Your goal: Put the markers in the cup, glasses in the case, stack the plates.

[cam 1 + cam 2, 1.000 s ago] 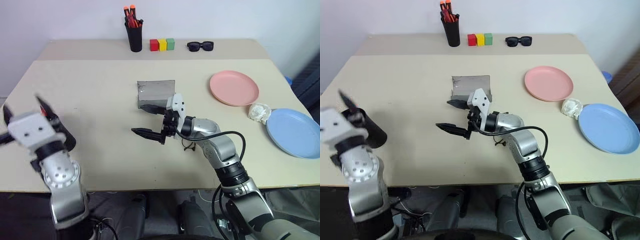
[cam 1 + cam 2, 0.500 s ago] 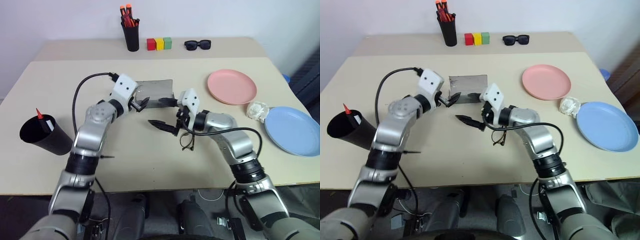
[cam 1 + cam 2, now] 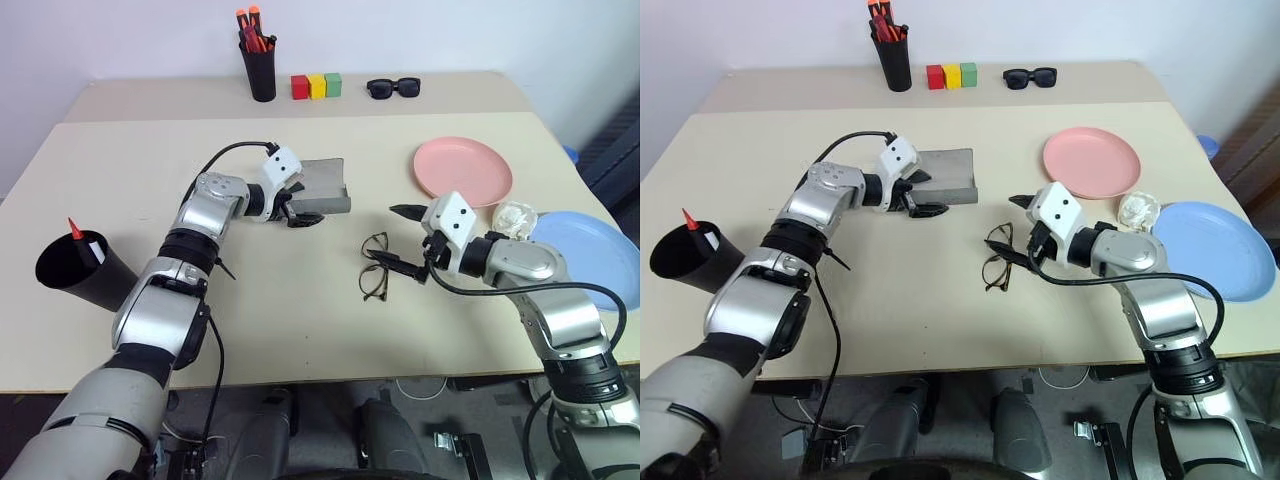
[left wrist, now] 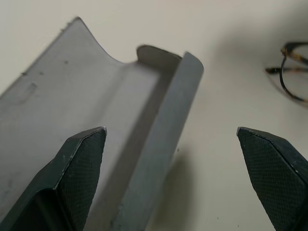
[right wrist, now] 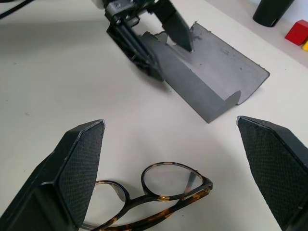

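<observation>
The glasses (image 3: pixel 375 279) lie folded on the desk (image 3: pixel 150 180) near its centre, temples toward 3 o'clock. The right end effector (image 3: pixel 402 240) sits just beside them at 3 o'clock, fingers spread wide, holding nothing. At 10 o'clock from the glasses lies the grey case (image 3: pixel 322 190), open. The left end effector (image 3: pixel 296 206) is at the case's 9 o'clock end, fingers wide apart, straddling its front wall. The pink plate (image 3: pixel 463 172) is at 2 o'clock, the blue plate (image 3: pixel 590 255) at 3 o'clock, apart from each other. The black cup (image 3: pixel 72 274) with 2 markers (image 3: pixel 82 241) stands at 9 o'clock, near the desk edge.
</observation>
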Robot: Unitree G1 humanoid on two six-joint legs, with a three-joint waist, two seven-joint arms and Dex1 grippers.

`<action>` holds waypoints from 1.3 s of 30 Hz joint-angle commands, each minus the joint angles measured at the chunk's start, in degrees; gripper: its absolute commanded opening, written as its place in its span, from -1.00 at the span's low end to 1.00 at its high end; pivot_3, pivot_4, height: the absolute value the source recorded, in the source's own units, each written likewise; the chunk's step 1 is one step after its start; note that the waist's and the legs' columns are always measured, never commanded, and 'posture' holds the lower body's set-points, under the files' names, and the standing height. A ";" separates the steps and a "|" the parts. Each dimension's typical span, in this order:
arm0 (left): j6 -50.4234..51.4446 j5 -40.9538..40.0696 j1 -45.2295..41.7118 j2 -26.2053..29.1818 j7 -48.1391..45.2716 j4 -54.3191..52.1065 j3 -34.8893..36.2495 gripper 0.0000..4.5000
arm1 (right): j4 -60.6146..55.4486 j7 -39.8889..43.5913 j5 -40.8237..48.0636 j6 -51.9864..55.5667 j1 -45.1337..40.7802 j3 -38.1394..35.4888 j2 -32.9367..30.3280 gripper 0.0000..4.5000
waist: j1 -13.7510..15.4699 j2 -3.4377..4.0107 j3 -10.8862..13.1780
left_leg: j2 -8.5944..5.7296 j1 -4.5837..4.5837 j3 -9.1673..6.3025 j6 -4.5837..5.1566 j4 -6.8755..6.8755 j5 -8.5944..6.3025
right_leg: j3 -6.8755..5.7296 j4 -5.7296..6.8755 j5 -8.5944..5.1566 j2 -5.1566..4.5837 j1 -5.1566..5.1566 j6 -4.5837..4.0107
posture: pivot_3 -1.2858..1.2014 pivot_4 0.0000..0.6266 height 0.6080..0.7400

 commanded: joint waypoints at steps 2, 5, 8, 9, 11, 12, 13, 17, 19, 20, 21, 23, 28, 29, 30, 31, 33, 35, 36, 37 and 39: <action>-4.77 2.75 -3.59 -0.14 -1.24 5.74 -0.52 0.50 | -5.38 -1.75 0.86 1.51 1.85 -2.78 -0.87 1.00 | 0.06 -0.01 0.00 | -0.02 -0.03 0.00 0.02 0.07 -0.01 | 0.00 0.00 0.01 -0.01 0.00 0.01 | 0.03 -0.52 0.90; -6.19 3.36 -3.91 -0.25 -1.60 7.20 0.03 -0.20 | -5.64 -1.88 0.95 1.95 1.98 -3.07 -1.05 1.00 | 0.05 -0.01 0.00 | -0.02 -0.02 -0.01 0.03 0.11 -0.01 | -0.01 0.02 0.01 -0.01 0.02 0.02 | 0.03 -0.52 0.90; -8.22 3.15 -3.00 0.23 -3.45 6.53 0.61 -0.91 | -4.68 -1.68 0.81 1.72 1.31 -2.84 -1.05 1.00 | 0.03 -0.02 0.01 | -0.02 -0.03 -0.01 0.03 0.11 -0.01 | -0.02 0.02 0.01 -0.01 0.02 0.02 | 0.03 -0.52 0.90; -9.00 2.99 -2.61 0.46 -4.19 5.99 0.76 -0.98 | -4.40 -1.56 0.79 1.62 1.10 -2.76 -1.02 1.00 | 0.01 -0.02 0.01 | -0.02 -0.03 -0.01 0.03 0.11 -0.01 | -0.02 0.02 0.01 -0.01 0.02 0.02 | 0.03 -0.52 0.90; -10.68 2.72 -1.94 0.84 -5.78 4.89 1.02 -0.98 | -4.09 -1.33 0.74 1.42 0.91 -2.68 -1.02 1.00 | 0.00 -0.02 0.01 | -0.02 -0.03 -0.01 0.03 0.11 -0.01 | -0.02 0.03 0.01 0.00 0.02 0.02 | 0.03 -0.52 0.90; -11.48 2.20 -1.29 1.32 -7.49 3.36 1.28 -0.98 | -3.74 -1.14 0.68 1.23 0.72 -2.54 -1.01 1.00 | -0.01 -0.02 0.01 | -0.02 -0.03 -0.01 0.03 0.11 -0.01 | -0.02 0.03 0.01 0.00 0.01 0.02 | 0.03 -0.52 0.90; -11.98 1.43 -0.51 1.87 -9.57 1.48 1.64 -0.98 | -3.36 -0.91 0.61 1.01 0.51 -2.38 -1.02 1.00 | -0.06 -0.01 0.01 | -0.02 -0.03 -0.01 0.03 0.11 -0.01 | -0.02 0.03 0.01 0.00 0.01 0.02 | 0.03 -0.52 0.90; -10.24 -1.39 6.75 7.27 -20.58 -14.00 0.89 -0.98 | -2.29 -0.04 0.56 1.01 -0.43 -1.73 -1.01 1.00 | -0.61 0.02 0.03 | 0.04 -0.02 0.03 0.02 0.06 -0.01 | 0.03 0.06 0.01 0.02 -0.03 0.00 | 0.03 -0.52 0.90; -5.78 -2.33 11.15 10.07 -23.33 -22.88 0.36 -0.98 | -2.22 0.17 0.75 1.52 -0.60 -1.65 -0.95 1.00 | -0.72 0.03 0.02 | 0.05 -0.02 0.00 0.01 0.05 0.00 | 0.04 0.06 0.00 0.03 -0.03 -0.01 | 0.03 -0.52 0.90; -3.70 -2.78 13.09 11.22 -24.19 -26.77 0.21 -0.98 | -2.13 0.21 0.80 1.82 -0.69 -1.56 -0.90 1.00 | -0.73 0.04 0.02 | 0.05 -0.02 0.00 0.02 0.04 0.00 | 0.06 0.07 0.00 0.02 -0.04 -0.01 | 0.03 -0.52 0.90; -2.00 -3.02 15.53 12.62 -24.70 -31.44 -0.01 -0.98 | -2.11 0.22 0.84 2.13 -0.69 -1.44 -0.82 1.00 | -0.69 0.04 0.02 | 0.05 -0.02 0.00 0.02 0.05 0.00 | 0.07 0.07 0.00 0.02 -0.02 -0.01 | 0.03 -0.52 0.90; 1.55 -3.52 19.78 14.76 -24.77 -39.28 -0.15 -0.98 | -2.10 0.04 1.10 3.30 -0.64 -1.30 -0.64 1.00 | -0.45 0.04 0.02 | 0.05 -0.02 -0.01 0.02 0.08 0.00 | 0.07 0.07 0.01 0.01 -0.01 -0.02 | 0.03 -0.52 0.90; 11.49 -6.38 25.67 16.79 -23.54 -52.05 0.62 -0.98 | -1.96 -0.67 2.67 7.37 -1.08 -1.60 -0.07 1.00 | 0.35 0.05 0.02 | 0.03 -0.01 -0.05 0.03 0.15 -0.01 | 0.06 0.06 0.00 -0.01 0.05 -0.02 | 0.03 -0.52 0.90; 13.86 -6.77 26.56 16.92 -23.12 -53.95 0.48 -0.98 | -1.57 -0.90 3.38 10.08 -1.63 -1.72 -0.27 1.00 | 0.30 0.05 0.02 | 0.03 -0.01 -0.07 0.03 0.17 -0.01 | 0.05 0.06 0.00 -0.01 0.06 -0.02 | 0.03 -0.52 0.90; 16.45 -6.81 27.40 16.86 -22.36 -55.66 0.19 -0.98 | -0.84 -1.25 4.00 12.62 -2.34 -1.88 -0.38 1.00 | 0.16 0.05 0.02 | 0.03 -0.01 -0.07 0.03 0.17 -0.01 | 0.05 0.06 0.01 -0.01 0.06 -0.02 | 0.03 -0.52 0.90; 18.28 -6.57 28.25 16.78 -21.30 -57.19 -0.21 -0.98 | -0.22 -1.54 5.03 15.43 -2.96 -2.26 -0.42 1.00 | 0.05 0.06 0.01 | 0.03 0.00 -0.07 0.03 0.17 -0.01 | 0.06 0.07 0.01 -0.01 0.06 -0.03 | 0.03 -0.52 0.90; 21.18 -6.65 29.14 16.59 -19.55 -59.23 -0.61 -0.98 | 0.52 -2.02 6.46 19.42 -3.81 -2.86 -0.56 1.00 | -0.04 0.08 0.00 | 0.04 0.02 -0.06 0.03 0.15 -0.01 | 0.07 0.07 0.01 -0.01 0.05 -0.03 | 0.03 -0.52 0.90; 23.54 -7.29 29.67 16.50 -18.38 -60.73 -0.63 -0.98 | 0.79 -2.58 7.52 22.23 -4.27 -3.50 -0.74 1.00 | -0.03 0.08 0.00 | 0.06 0.02 -0.06 0.03 0.12 -0.01 | 0.07 0.08 0.00 0.01 0.04 -0.04 | 0.03 -0.52 0.90; 24.28 -7.49 30.04 16.55 -17.77 -61.34 -0.76 -0.87 | 0.97 -2.83 8.91 24.75 -4.59 -4.35 -0.61 1.00 | -0.05 0.08 0.00 | 0.06 0.01 -0.06 0.03 0.12 -0.01 | 0.07 0.08 0.00 0.01 0.03 -0.04 | 0.03 -0.52 0.90; 24.83 -7.67 30.40 16.70 -17.28 -61.92 -0.91 -0.74 | 0.96 -3.09 10.15 26.97 -4.82 -5.16 -0.48 1.00 | -0.04 0.08 0.00 | 0.06 0.01 -0.04 0.04 0.12 -0.01 | 0.08 0.08 0.00 0.01 0.03 -0.04 | 0.03 -0.52 0.90; 25.20 -7.95 30.99 16.76 -16.23 -62.63 -1.04 -0.39 | 0.92 -3.65 12.43 30.67 -5.33 -6.71 -0.16 1.00 | 0.01 0.08 0.00 | 0.06 0.01 -0.04 0.04 0.12 -0.01 | 0.08 0.08 0.00 0.00 0.03 -0.04 | 0.03 -0.52 0.90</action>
